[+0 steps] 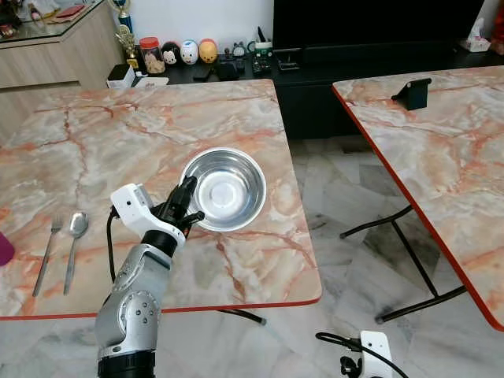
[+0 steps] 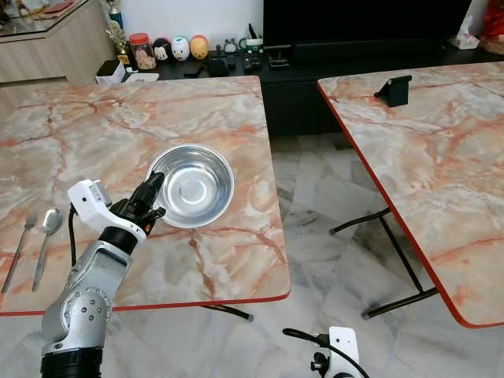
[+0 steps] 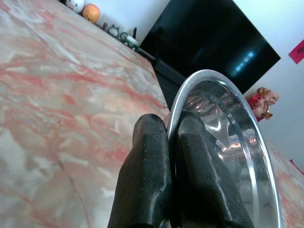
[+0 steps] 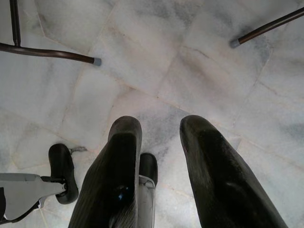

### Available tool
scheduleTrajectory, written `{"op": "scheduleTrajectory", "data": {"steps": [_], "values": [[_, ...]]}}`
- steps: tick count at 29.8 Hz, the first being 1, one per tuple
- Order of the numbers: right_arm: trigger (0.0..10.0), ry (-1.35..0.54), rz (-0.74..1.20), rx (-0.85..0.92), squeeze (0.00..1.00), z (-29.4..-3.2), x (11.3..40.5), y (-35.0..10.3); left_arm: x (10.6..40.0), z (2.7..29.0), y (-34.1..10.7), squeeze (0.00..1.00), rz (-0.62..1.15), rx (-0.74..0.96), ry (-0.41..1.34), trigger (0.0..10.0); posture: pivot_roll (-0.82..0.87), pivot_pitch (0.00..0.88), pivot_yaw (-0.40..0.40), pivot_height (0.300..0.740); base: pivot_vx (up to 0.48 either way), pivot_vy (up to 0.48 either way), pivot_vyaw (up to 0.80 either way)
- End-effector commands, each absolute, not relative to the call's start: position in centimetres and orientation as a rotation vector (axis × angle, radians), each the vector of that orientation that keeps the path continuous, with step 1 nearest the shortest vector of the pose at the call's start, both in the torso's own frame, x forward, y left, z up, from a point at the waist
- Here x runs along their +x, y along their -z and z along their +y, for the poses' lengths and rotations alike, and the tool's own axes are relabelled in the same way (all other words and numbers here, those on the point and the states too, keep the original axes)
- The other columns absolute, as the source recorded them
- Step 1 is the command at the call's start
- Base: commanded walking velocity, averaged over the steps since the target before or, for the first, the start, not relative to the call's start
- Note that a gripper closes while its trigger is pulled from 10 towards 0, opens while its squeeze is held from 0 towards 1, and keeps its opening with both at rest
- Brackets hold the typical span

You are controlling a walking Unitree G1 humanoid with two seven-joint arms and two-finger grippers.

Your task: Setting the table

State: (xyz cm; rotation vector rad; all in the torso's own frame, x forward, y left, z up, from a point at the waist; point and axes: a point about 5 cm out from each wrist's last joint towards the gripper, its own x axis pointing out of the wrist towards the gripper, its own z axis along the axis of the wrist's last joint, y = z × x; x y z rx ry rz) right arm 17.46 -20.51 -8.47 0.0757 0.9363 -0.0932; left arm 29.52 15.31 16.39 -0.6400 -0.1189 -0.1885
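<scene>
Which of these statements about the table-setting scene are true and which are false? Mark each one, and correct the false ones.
1. The left claw is shut on the rim of the round shiny steel bowl. True.
2. The bowl holds soup. False: it is empty.
3. A metal fork and metal spoon lie side by side on the robot's left of the bowl. True.
4. The right claw grips the spoon. False: it hangs open over the pale tiled floor.
5. The bowl sits on the orange-veined marble-patterned table. True.
</scene>
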Motion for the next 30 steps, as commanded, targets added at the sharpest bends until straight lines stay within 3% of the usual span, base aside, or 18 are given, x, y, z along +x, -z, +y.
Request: {"op": "scheduleTrajectory", "data": {"steps": [1, 30], "values": [[10.0, 0.103, 0.945, 0.086, 0.0, -20.5, 17.29, 8.56, 29.51, 15.24, -16.96, 0.0, -0.154, -0.636, 0.194, 10.0, -0.06, 0.0, 0.032, 0.74, 0.0, 0.0, 0.0], [10.0, 0.101, 0.943, 0.1, 0.0, -20.3, 17.26, 8.6, 30.21, 15.07, -17.28, 0.0, -0.171, -0.587, 0.165, 10.0, -0.07, 0.0, 0.041, 0.74, 0.0, -0.37, 0.0]]}}
